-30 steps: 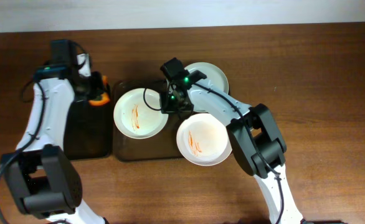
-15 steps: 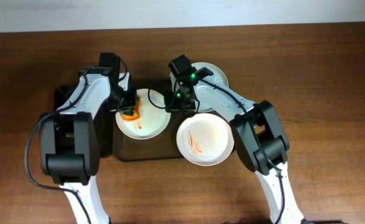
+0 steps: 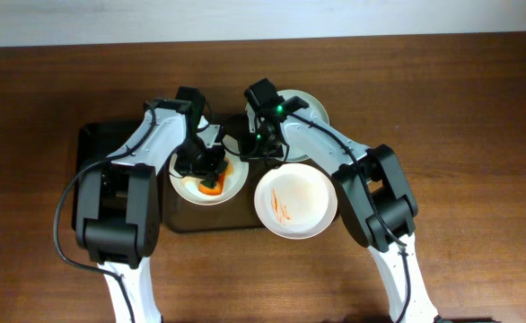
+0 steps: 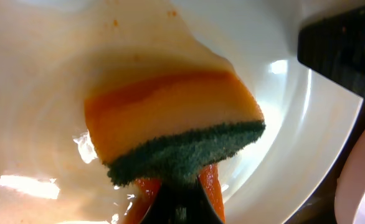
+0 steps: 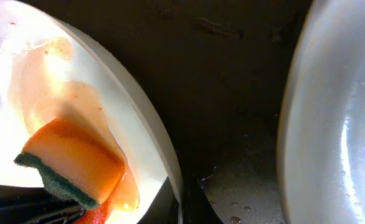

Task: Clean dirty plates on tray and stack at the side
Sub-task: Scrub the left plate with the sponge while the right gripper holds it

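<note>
Brown tabletop (image 3: 478, 108). Left claw (image 4: 180, 200) clamped on sponge (image 4: 170, 118), pressed to wet plate (image 4: 39, 74) ahead. Right claw (image 5: 182, 202) pinches that plate's rim.

Smeared white plate (image 3: 187, 187), streaked plate (image 3: 296, 202), clean plate (image 3: 312, 112), across brown tray (image 3: 209, 217).

Heads up: in your left wrist view the left gripper (image 4: 177, 208) is chopped by the bottom edge, so you only get a dark sliver under the sponge (image 4: 170, 127) it's pinching. The dark block (image 4: 347, 46) at upper right is too blurry to name. Overhead, the right arm covers the left side of the back plate (image 3: 310, 106), and the tray (image 3: 202, 221) is mostly buried under plates. In the right wrist view the right gripper (image 5: 184, 206) barely peeks in at the bottom, so you can't tell if it's clamped.
</note>
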